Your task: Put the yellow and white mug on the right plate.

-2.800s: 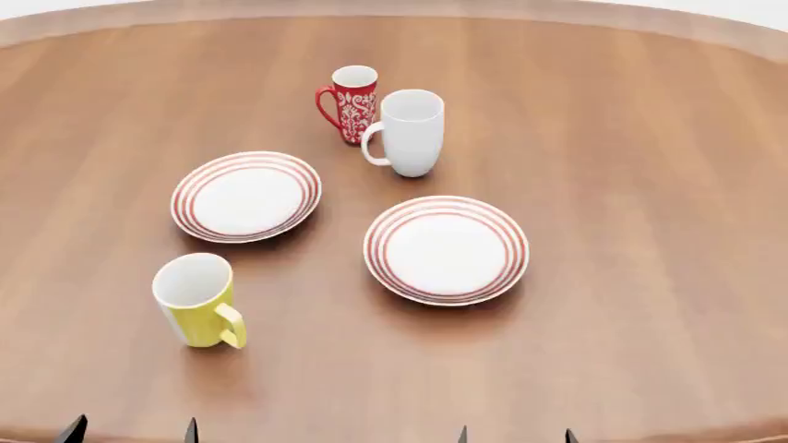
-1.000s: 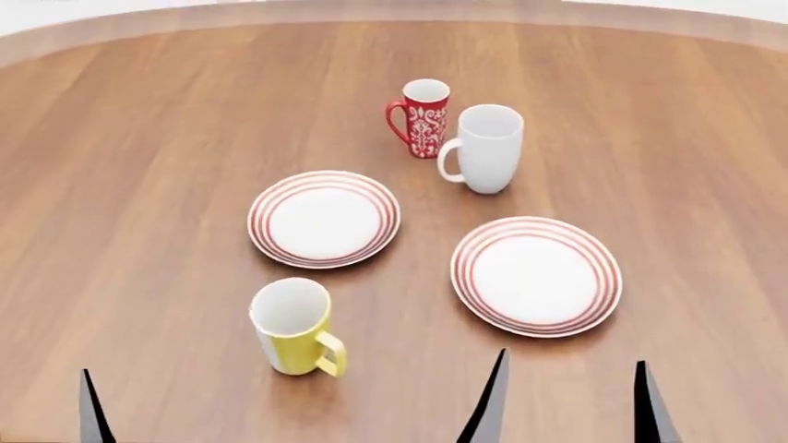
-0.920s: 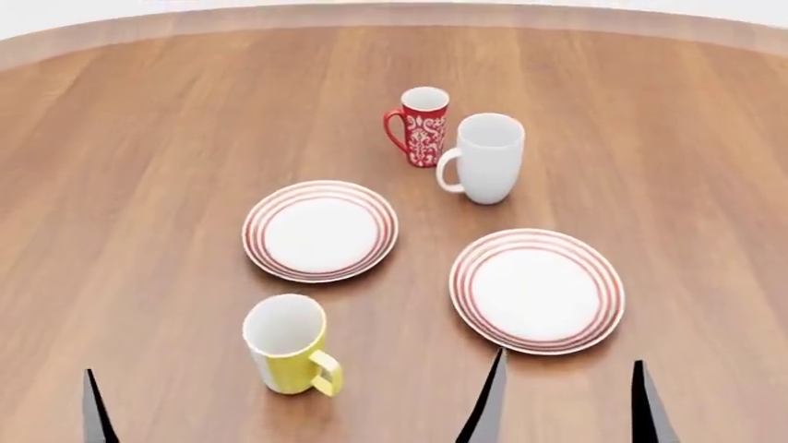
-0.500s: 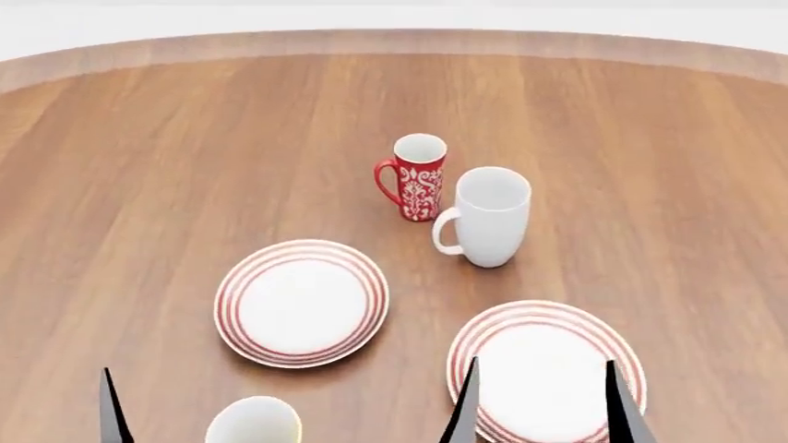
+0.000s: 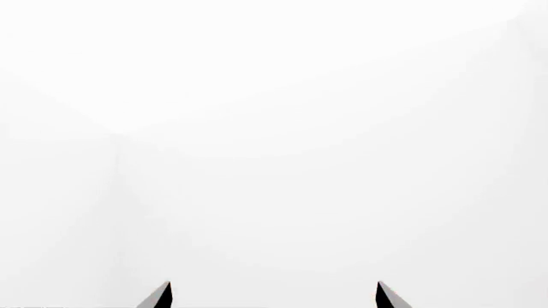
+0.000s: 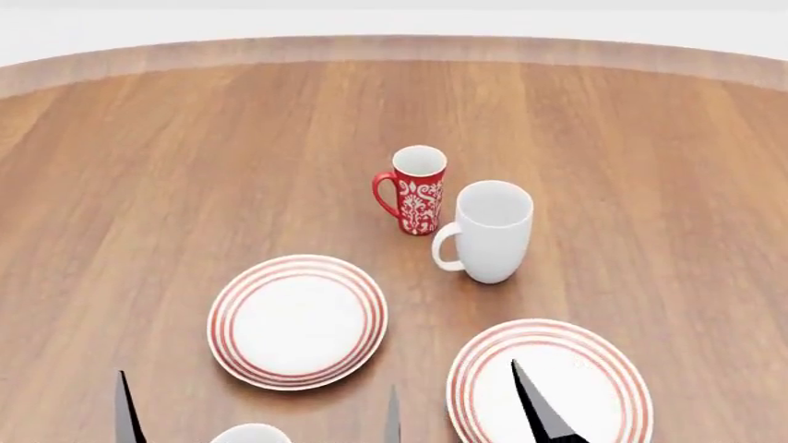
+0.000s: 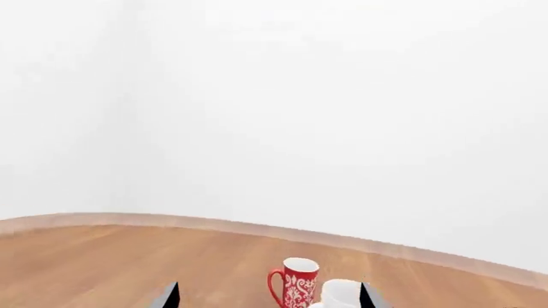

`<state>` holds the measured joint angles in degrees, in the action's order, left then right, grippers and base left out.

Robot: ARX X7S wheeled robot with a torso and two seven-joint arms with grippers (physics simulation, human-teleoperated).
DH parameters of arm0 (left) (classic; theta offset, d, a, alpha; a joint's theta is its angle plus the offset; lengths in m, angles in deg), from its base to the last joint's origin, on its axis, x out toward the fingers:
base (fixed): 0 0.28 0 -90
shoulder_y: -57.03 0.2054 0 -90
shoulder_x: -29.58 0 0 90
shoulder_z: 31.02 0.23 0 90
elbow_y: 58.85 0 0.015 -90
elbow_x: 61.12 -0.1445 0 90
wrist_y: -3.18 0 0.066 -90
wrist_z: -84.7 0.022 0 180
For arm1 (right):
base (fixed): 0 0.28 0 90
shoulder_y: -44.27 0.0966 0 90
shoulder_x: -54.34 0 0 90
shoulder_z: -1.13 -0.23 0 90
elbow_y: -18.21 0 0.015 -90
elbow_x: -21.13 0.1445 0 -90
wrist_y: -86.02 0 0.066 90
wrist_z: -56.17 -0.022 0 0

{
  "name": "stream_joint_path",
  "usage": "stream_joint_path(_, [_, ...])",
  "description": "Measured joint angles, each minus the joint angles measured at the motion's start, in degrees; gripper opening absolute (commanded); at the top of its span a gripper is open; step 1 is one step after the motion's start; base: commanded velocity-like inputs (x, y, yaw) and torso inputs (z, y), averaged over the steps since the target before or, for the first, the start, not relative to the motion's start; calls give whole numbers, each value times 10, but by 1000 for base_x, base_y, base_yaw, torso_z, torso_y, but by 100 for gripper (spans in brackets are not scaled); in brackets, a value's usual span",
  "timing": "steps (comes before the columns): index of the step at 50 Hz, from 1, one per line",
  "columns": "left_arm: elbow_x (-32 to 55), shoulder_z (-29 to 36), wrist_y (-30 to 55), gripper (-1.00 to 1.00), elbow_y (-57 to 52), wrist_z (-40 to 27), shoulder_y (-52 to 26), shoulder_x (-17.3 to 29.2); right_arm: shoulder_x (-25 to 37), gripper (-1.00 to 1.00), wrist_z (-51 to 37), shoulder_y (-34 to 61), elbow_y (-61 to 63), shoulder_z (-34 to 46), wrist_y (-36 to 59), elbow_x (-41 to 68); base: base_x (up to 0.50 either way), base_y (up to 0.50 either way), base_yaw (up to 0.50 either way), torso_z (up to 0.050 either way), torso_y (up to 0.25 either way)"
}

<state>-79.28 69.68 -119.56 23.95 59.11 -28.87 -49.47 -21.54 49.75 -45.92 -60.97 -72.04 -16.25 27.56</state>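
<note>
Head view: one round wooden table [image 6: 185,166] holds two red-ringed plates, both bare: the left plate [image 6: 297,320] and right plate [image 6: 579,365]. Three mugs: white [image 6: 490,231], red [image 6: 415,189], and the yellow and white mug [image 6: 250,434], cropped near the left plate. Both grippers, left [image 5: 272,296] and right [image 7: 267,297], show tips spread wide, holding nothing.

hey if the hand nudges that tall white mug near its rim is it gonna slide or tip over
The white mug looks taller than wide and narrows toward its base, so a push near the rim would probably tip it. A push low down would more likely slide it on the smooth wooden table. It stands close beside the red mug and might knock it.
</note>
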Motion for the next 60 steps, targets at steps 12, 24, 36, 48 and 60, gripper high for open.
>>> stream_joint_path(12, [5, 7, -2, 100, 0, -4, 4, 5, 48, 100, 74, 32, 23, 58, 150, -5, 0, 0, 0, 0, 0])
stream_joint_path(24, [8, 13, -2, 100, 2, -8, 6, 11, 81, 100, 148, 55, 44, 97, 246, 23, 0, 0, 0, 0, 0])
stream_joint_path(36, [13, 18, -1, 100, 7, -10, 4, 17, 87, 100, 191, 84, 35, 116, 303, 49, 0, 0, 0, 0, 0])
stream_joint_path(48, [21, 22, 2, 100, 20, -10, -5, 23, 77, 100, 214, 121, 6, 126, 344, 68, 0, 0, 0, 0, 0])
stream_joint_path(60, [28, 27, 3, 100, 30, -11, -10, 28, 67, 100, 227, 142, -22, 139, 362, 74, 0, 0, 0, 0, 0])
